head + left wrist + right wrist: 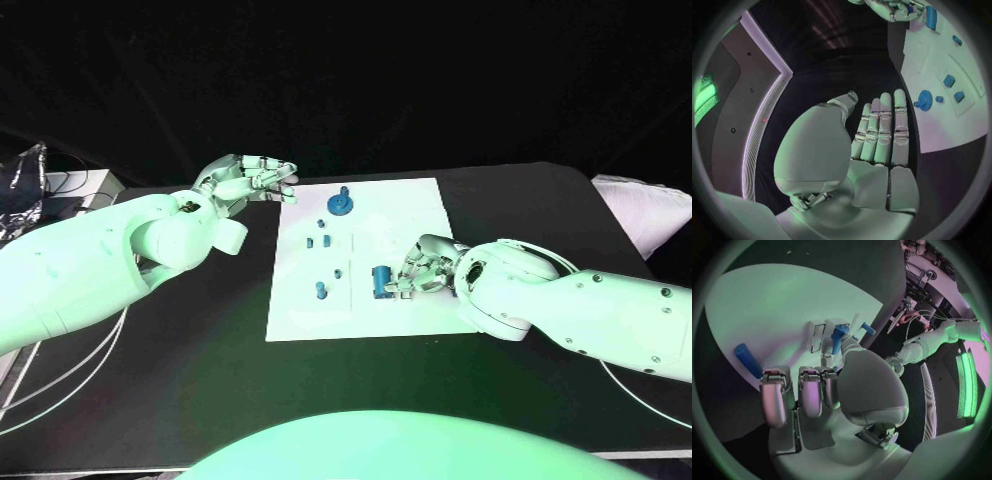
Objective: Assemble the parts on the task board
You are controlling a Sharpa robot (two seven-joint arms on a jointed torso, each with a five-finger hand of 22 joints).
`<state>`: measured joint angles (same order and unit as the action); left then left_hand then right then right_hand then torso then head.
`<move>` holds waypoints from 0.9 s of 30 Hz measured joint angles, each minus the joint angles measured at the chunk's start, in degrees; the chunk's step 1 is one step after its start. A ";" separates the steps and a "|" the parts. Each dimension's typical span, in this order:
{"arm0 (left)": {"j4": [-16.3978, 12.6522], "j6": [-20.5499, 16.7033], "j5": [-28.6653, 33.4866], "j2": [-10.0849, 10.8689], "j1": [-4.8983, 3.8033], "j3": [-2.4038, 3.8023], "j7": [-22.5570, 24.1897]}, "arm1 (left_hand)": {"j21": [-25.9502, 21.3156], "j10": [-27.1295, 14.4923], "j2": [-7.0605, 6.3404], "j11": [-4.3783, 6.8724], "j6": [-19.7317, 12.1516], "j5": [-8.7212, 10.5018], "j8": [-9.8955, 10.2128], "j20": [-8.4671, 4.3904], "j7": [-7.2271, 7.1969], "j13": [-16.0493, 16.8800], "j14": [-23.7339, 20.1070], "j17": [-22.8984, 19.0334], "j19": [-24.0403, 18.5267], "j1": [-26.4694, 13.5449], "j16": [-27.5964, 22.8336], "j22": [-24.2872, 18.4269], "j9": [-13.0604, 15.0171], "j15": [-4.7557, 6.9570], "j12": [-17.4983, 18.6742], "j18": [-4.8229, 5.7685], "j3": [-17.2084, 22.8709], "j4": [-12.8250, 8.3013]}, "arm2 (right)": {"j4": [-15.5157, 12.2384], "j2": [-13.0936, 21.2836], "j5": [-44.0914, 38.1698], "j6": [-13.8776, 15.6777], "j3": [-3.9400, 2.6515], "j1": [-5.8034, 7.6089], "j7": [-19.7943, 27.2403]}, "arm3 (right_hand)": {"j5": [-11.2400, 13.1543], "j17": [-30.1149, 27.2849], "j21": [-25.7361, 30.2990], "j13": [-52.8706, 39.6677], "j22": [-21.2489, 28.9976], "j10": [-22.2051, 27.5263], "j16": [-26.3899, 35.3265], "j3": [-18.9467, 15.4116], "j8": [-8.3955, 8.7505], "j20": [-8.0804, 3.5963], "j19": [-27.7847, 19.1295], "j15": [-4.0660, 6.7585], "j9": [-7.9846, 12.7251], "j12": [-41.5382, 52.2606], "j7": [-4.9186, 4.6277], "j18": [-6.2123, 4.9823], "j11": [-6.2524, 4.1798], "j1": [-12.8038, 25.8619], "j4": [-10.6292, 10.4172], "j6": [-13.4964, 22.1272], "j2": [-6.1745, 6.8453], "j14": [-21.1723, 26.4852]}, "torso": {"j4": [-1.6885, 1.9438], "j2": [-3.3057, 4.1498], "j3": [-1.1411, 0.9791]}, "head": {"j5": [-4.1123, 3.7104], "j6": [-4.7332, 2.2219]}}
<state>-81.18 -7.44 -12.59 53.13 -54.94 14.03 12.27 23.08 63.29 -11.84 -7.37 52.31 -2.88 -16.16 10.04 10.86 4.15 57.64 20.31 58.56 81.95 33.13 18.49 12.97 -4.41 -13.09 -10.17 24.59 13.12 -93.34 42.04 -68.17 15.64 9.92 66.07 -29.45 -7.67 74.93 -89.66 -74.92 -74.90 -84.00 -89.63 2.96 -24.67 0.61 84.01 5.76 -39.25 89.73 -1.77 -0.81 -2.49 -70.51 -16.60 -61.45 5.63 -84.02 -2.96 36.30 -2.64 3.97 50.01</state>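
Right hand point(421, 268) is reaching a blue part point(381, 280) lying just beside its fingertips, grasp unclear; left hand point(245, 180) is hovering released, off the board point(389, 205).

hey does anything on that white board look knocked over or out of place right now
One thing stands out: a blue cylinder part lies on its side on the task board, right by the right hand, while other small blue pieces stand upright. No damage or spill visible.

Contact between the right hand point(421, 268) and the blue cylinder point(381, 281) beside its fingertips cannot be determined. The small blue pieces point(326, 241) beyond the fingertips are too small to be identified.
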 measured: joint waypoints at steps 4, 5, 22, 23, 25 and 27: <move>0.02 0.00 0.00 0.00 0.00 0.00 -0.02 | 0.00 0.00 0.00 0.00 0.00 0.00 0.00 0.00 0.00 0.00 0.00 0.00 0.00 0.00 0.00 0.00 0.00 0.00 0.00 -0.01 0.00 0.00 | -0.86 1.29 0.92 0.72 -0.07 0.00 0.42 | -0.10 0.00 0.00 0.00 -0.05 0.02 0.00 0.47 3.36 0.30 0.01 -1.06 1.69 0.00 -1.68 0.00 1.44 0.70 -0.15 3.29 0.70 0.01 | 0.03 0.00 0.01 | -0.08 0.00; 0.04 0.00 0.00 0.00 0.00 0.00 -0.02 | 0.00 0.00 0.00 0.00 0.00 0.00 0.00 0.00 0.00 0.00 0.00 0.00 0.00 0.00 0.01 0.00 0.00 0.00 0.00 0.00 0.00 0.00 | -1.15 1.72 1.25 0.89 -0.12 0.01 0.57 | -0.10 0.00 0.00 0.00 -0.05 0.01 0.00 0.47 3.84 0.45 -0.01 -1.06 1.96 0.00 -1.91 0.00 1.44 0.70 -0.15 3.52 0.70 0.01 | 0.02 -0.01 0.02 | -0.10 0.00; 0.38 0.04 0.00 -0.30 0.00 0.00 -0.10 | 0.00 0.00 0.00 0.00 0.00 0.00 0.00 0.00 0.00 0.00 0.00 0.05 0.00 0.00 0.00 -0.08 0.01 0.00 0.00 0.00 0.00 0.32 | -1.58 11.91 3.95 -3.50 -1.05 3.21 1.68 | -0.10 -0.01 0.00 0.01 -0.04 0.00 0.00 2.20 5.40 0.86 0.00 -1.46 3.19 0.00 -2.03 0.00 1.87 -0.24 0.01 1.98 1.17 0.00 | -0.46 -0.31 0.01 | -1.05 0.00; 0.38 0.04 0.00 -0.35 0.00 0.00 -0.11 | 0.00 0.00 0.00 0.00 0.00 0.00 0.00 0.00 0.00 0.00 0.00 0.09 0.00 0.00 -0.20 -0.08 0.01 0.00 0.00 0.00 0.00 0.32 | -1.53 12.01 3.84 -3.74 -1.05 3.22 1.63 | -0.10 -0.01 0.00 0.01 -0.04 0.00 0.00 2.20 5.40 0.86 0.00 -1.46 3.17 0.00 -2.03 0.00 1.87 -0.24 0.01 1.98 1.17 0.00 | -0.49 -0.31 0.01 | -1.18 0.00; 0.39 0.06 0.00 -0.42 0.00 0.00 -0.11 | 0.00 0.00 0.00 0.00 0.00 0.00 0.00 0.00 0.00 0.00 0.00 0.10 0.00 0.00 -0.20 -0.08 0.01 0.00 0.00 -0.01 0.00 0.32 | -1.19 12.61 2.89 -5.18 -1.05 3.28 1.33 | -0.10 -0.01 0.00 0.01 -0.04 0.00 0.00 2.20 5.40 0.86 0.00 -1.46 3.16 0.00 -2.03 0.00 1.87 -0.24 0.01 1.98 1.17 0.00 | -0.54 -0.33 -0.01 | -1.36 0.00; 0.41 0.09 0.00 -0.51 0.00 -0.01 -0.12 | 0.00 0.00 0.00 0.00 0.00 0.00 0.00 0.00 0.00 0.00 0.00 0.09 0.00 0.00 -0.20 -0.08 0.01 0.00 0.00 0.00 0.00 0.32 | -0.86 13.12 1.80 -6.36 -1.04 3.34 1.03 | 0.37 -0.01 0.00 0.01 -0.03 0.00 0.00 2.20 5.40 0.86 0.00 -1.46 3.09 0.00 -2.03 0.00 1.87 -0.23 0.01 1.98 1.19 0.00 | -0.61 -0.35 -0.02 | -1.61 0.00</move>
<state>-80.77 -7.36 -12.59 52.62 -54.93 14.02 12.15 23.09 63.29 -11.84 -7.37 52.31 -2.88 -16.16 10.04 10.86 4.15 57.64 20.41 58.56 81.95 32.93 18.41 12.98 -4.41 -13.09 -10.18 24.60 13.44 -94.20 55.17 -66.36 9.27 8.88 69.41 -28.42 -7.30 74.92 -89.66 -74.90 -74.94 -84.01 -89.63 5.16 -19.27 1.47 84.00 4.30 -36.16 89.73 -3.80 -0.81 -0.62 -70.74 -16.59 -59.47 6.82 -84.01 -3.57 35.95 -2.65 2.36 50.01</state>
